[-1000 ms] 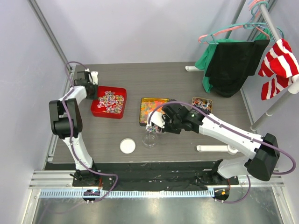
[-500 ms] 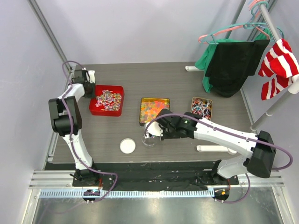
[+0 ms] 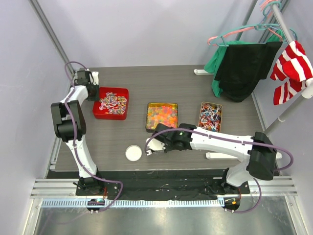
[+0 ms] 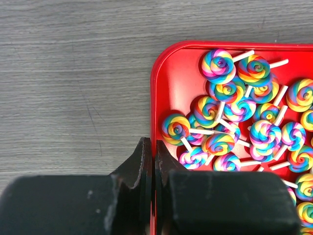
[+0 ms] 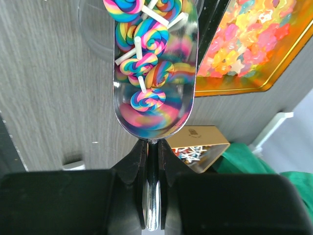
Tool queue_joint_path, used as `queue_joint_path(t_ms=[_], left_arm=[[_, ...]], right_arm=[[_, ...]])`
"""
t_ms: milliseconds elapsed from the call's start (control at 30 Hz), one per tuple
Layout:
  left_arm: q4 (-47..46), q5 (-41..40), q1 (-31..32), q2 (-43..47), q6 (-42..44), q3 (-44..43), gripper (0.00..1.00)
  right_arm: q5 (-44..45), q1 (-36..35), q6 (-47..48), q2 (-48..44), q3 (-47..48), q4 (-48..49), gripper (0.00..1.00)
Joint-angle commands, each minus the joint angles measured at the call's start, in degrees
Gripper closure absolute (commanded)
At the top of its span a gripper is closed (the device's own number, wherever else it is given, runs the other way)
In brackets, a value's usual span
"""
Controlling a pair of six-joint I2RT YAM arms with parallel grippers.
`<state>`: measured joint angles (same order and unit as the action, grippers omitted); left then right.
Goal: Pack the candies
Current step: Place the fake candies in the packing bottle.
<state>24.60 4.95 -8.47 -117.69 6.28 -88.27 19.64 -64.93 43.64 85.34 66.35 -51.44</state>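
Note:
The candies here are rainbow swirl lollipops (image 4: 219,66) on white sticks, heaped in a red tray (image 4: 155,88). My left gripper (image 4: 152,145) is shut on that tray's left rim, seen from above as the left gripper (image 3: 93,94) beside the red tray (image 3: 96,115). My right gripper (image 5: 153,145) is shut on the handle of a shiny metal scoop (image 5: 188,73) carrying several lollipops (image 5: 146,100). The scoop's front end hangs over a clear cup (image 5: 95,29). From above, the right gripper (image 3: 155,145) hides most of the cup.
A gold tray (image 3: 148,128) of glossy gummy sweets sits mid-table, and a smaller gold tin (image 3: 201,113) of small lollipops lies to its right. A white lid (image 3: 133,153) lies near the front. A clothes rack with hanging garments (image 3: 239,63) stands at the right, its white foot (image 3: 225,155) on the table.
My right arm lowered the loaded scoop slightly, keeping it over the cup. My left gripper drew the red tray slightly left and back.

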Motion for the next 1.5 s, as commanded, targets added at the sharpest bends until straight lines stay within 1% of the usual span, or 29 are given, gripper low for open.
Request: queue_joint_path(t_ms=[0, 600, 900, 1033, 1200, 1467], left_arm=[[-0.87, 0.41, -0.76, 0.44, -0.83, -2.87, 1.00], [-1.48, 1.20, -0.94, -0.17, -1.19, -2.61, 1.00], [-1.83, 1.11, -1.11, -0.17, -1.62, -2.35, 1.00], [-2.36, 0.85, -1.11, -0.17, -1.54, -1.65, 1.00], [-2.72, 1.38, -1.29, -0.44, -2.06, -1.29, 1.00], [-3.24, 1.64, -1.29, -0.35, -2.07, -0.33, 1.00]], right_arm=[[5.85, -1.78, 3.38, 1.05, 2.73, 0.46, 0.99], [10.59, -6.00, 7.16, 5.98, 5.46, -0.06, 0.99], [16.04, -9.51, 11.02, 10.02, 4.49, 1.60, 0.99], [17.10, -10.57, 11.91, 11.95, 6.07, 2.31, 0.99], [18.77, -11.19, 13.23, 14.15, 8.27, 3.36, 0.99], [19.21, -11.36, 15.07, 15.03, 9.59, 3.80, 0.99]])
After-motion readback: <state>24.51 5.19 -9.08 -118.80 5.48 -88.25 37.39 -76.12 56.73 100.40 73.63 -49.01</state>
